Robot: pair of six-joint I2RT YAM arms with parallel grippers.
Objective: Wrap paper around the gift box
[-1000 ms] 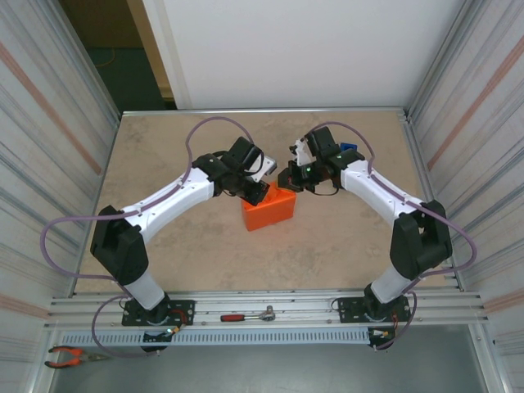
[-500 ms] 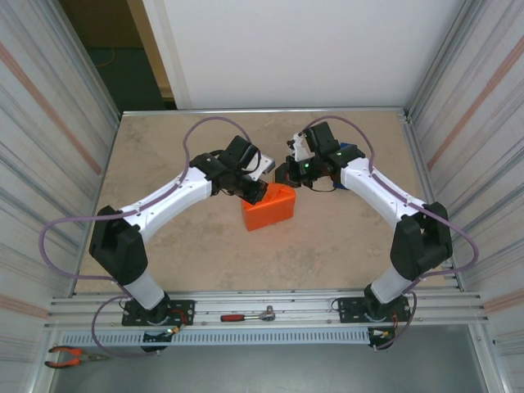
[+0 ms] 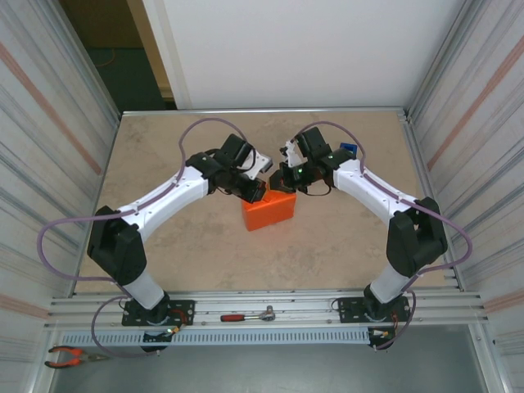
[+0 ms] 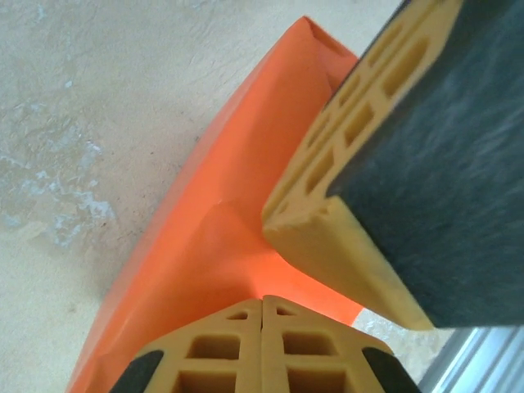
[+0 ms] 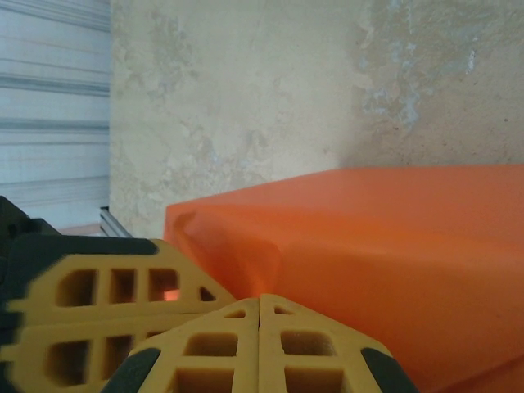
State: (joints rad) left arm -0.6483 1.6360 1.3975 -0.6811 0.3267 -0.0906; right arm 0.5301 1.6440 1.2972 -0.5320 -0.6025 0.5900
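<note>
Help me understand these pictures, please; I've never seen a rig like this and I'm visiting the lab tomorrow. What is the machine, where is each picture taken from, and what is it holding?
These are two robot arms bolted at the near edge of a beige table. The overhead picture looks down from above and behind them. The other two pictures come from small cameras on the wrists, so each shows its own yellow fingers at the bottom. In the middle of the table lies the orange paper, folded into a block shape. The left gripper and the right gripper are both shut, and their tips meet at the block's far end. Whether they pinch a fold, I cannot tell.
</note>
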